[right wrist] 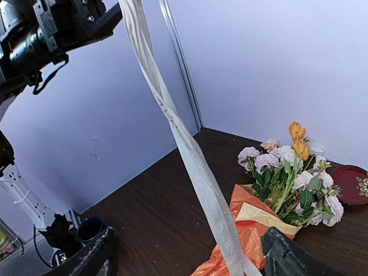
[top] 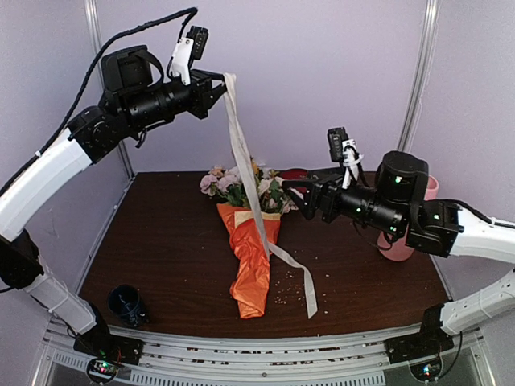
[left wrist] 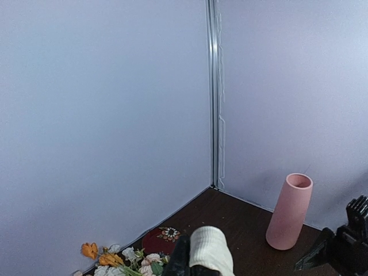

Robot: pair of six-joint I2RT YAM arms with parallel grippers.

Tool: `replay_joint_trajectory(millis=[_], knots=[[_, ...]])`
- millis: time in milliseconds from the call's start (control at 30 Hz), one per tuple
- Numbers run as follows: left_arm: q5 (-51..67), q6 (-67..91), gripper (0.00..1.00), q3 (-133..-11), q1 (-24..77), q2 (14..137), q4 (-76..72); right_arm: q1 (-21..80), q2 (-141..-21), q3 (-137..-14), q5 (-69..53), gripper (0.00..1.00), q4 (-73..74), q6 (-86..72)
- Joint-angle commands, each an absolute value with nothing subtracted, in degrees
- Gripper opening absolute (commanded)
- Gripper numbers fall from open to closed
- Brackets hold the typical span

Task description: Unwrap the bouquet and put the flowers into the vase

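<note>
Orange-wrapped bouquet [top: 245,259] lies flat — pink vase [left wrist: 289,214] upright.

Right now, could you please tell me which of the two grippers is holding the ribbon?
The left gripper, up high, is shut on the top end of the ribbon; the right gripper is open beside the flowers, gripping nothing.

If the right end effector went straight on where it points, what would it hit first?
Probably the cream ribbon hanging across its path, then the side wall; depth is unclear.
</note>
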State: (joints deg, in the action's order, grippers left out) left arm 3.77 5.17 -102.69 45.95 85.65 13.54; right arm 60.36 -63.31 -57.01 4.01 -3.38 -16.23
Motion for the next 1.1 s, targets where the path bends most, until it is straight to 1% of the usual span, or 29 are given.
replay_joint_trajectory(millis=[0, 267, 467, 833, 1067], knots=[[6.5, 4.6, 0.0, -104.3, 46.1, 82.7, 11.5, 60.5, -69.5, -55.9, 3.1, 0.85, -11.5, -13.2], [6.9, 3.9, 0.0, -103.6, 46.1, 80.8, 11.5, 60.5, -78.4, -55.4, 2.6, 0.84, -18.6, -11.3], [7.4, 3.3, 0.0, -104.5, 46.1, 79.8, 11.2, 60.5, -82.5, -54.1, 6.0, 0.9, -24.0, -11.4], [8.4, 3.5, 0.0, -103.9, 46.1, 78.1, 10.4, 60.6, -90.4, -61.6, 7.1, 0.96, -24.5, -10.0], [8.9, 3.6, 0.0, -102.9, 46.1, 77.3, 9.9, 60.6, -94.6, -65.6, 10.1, 0.97, -24.6, -9.3]])
